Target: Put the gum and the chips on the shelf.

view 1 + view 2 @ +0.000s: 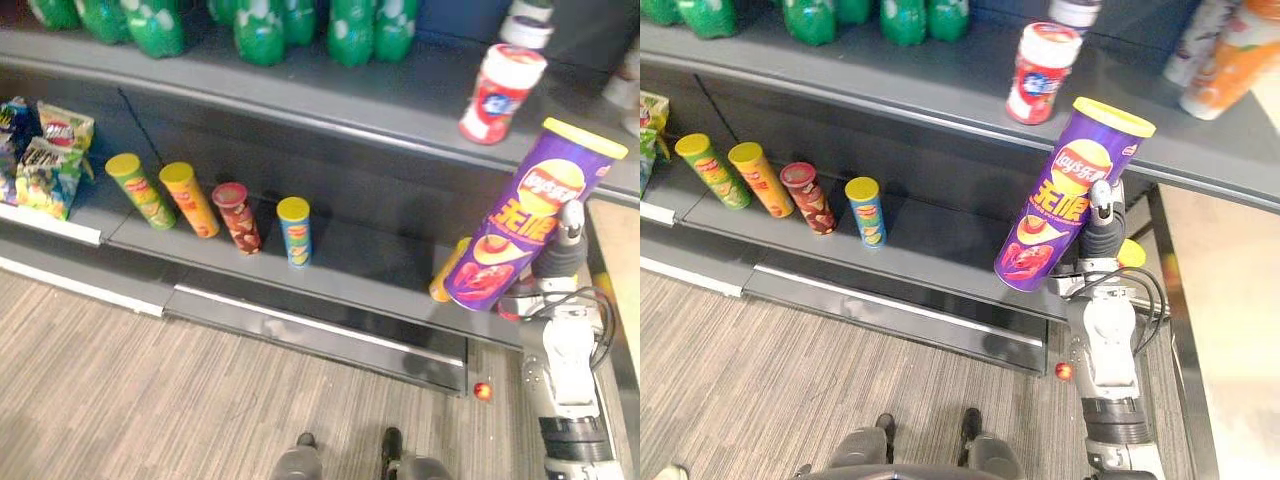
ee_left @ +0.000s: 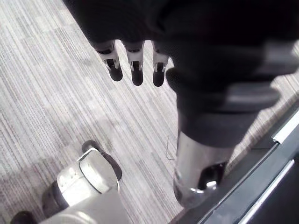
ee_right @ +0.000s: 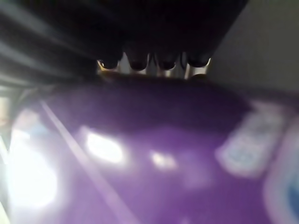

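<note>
the robot's right hand (image 1: 1102,238) is holding a tall purple chips can (image 1: 1068,205) tilted in the air just in front of the lower shelf (image 1: 380,265), its fingers (image 3: 138,60) clamping round the can's body. a red-and-white jar (image 1: 500,92), likely the gum, is standing on the upper shelf (image 1: 400,105). the left hand (image 2: 135,70) is hanging over the floor (image 1: 150,380), fingers loose and holding nothing. the can is probably light and stiff but crushable, with a slick skin; gripping it mid-body is looking safest.
</note>
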